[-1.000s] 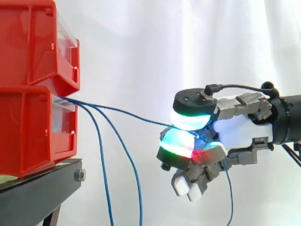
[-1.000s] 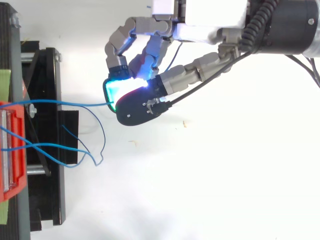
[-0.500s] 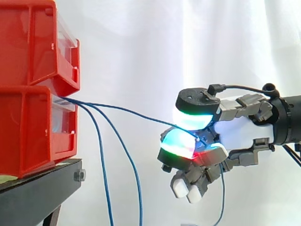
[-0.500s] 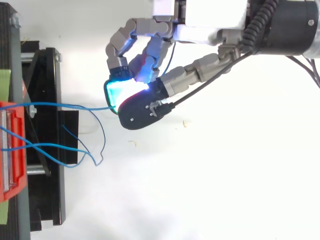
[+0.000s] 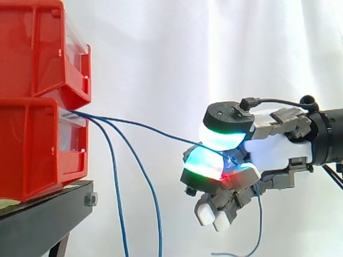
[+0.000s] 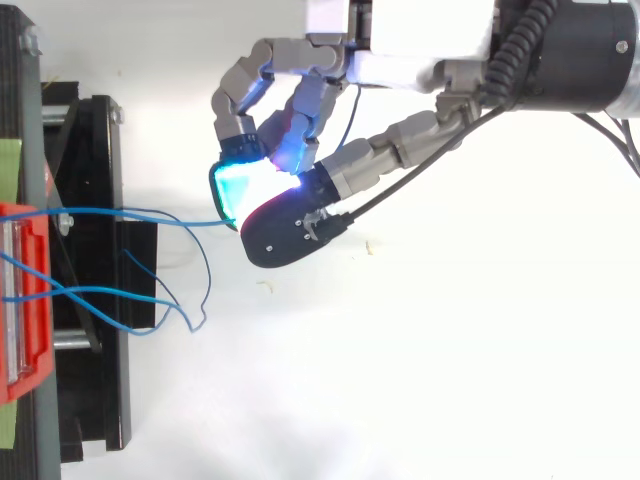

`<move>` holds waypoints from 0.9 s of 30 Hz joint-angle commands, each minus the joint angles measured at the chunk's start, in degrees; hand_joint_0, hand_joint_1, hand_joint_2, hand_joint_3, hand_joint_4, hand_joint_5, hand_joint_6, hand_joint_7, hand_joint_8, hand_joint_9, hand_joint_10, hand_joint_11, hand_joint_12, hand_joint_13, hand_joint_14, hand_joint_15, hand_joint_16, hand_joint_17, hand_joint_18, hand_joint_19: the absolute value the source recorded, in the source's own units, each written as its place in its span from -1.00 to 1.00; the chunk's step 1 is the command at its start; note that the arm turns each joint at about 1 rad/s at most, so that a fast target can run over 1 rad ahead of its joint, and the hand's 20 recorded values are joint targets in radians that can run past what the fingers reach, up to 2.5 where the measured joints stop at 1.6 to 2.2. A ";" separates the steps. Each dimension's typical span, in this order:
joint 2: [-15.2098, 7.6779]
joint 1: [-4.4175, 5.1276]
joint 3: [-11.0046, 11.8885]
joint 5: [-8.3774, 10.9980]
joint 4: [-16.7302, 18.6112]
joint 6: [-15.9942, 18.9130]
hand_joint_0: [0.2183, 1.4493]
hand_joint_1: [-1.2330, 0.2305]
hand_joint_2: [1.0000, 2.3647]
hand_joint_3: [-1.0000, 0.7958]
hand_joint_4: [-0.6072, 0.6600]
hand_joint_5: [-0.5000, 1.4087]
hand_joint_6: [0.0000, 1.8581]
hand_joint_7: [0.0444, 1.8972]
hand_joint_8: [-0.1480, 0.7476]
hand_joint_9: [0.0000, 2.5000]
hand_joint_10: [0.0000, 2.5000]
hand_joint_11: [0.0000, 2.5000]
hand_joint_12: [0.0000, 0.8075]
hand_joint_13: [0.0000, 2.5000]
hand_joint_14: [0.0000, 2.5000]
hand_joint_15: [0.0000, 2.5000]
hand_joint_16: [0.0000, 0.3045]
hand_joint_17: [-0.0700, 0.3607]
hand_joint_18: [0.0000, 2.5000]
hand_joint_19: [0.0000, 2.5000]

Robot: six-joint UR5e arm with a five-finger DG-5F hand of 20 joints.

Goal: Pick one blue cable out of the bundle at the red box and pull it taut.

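Two stacked red bins (image 5: pixel 37 107) sit on a black stand (image 5: pixel 43 214) at left before a white curtain (image 5: pixel 161 53), blue cabling spilling from the front of the lower bin. Two loose cables (image 5: pixel 116 187) droop out of the bottom of the side view, while one blue cable (image 5: pixel 144 127) runs in a nearly straight, gently falling line to the right. There the hand (image 5: pixel 273 152), reaching in from the right edge, pinches it between its glowing thumb and fingertip pads (image 5: pixel 206 163), the other fingers curled beneath and the cable's free end hanging below the palm.
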 commanded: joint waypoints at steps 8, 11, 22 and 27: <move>0.00 0.05 0.03 0.31 0.00 0.27 -0.50 -0.28 -1.00 -0.42 0.25 -0.63 -0.03 0.08 0.16 -0.05 -0.99 0.05 0.00 -0.40 -0.99 -0.63 -0.63 -0.09 -0.45 -0.63; 0.00 0.14 -0.06 1.19 0.00 1.94 -0.52 -0.27 -1.00 -0.44 0.26 -0.63 -0.04 0.08 0.17 -0.05 -0.99 0.05 0.01 -0.40 -0.99 -0.63 -0.62 -0.08 -0.45 -0.63; 0.00 0.49 -0.06 1.54 -1.05 5.54 -0.47 -0.33 -1.00 -0.41 0.26 -0.63 -0.04 0.09 0.15 -0.06 -0.99 0.05 -0.01 -0.40 -0.99 -0.63 -0.64 -0.10 -0.46 -0.63; -0.09 0.67 -0.15 1.54 -2.11 6.68 -0.38 -0.36 -0.98 -0.22 0.24 -0.62 -0.03 0.15 0.13 -0.04 -0.99 0.07 -0.04 -0.40 -0.99 -0.63 -0.65 -0.12 -0.46 -0.63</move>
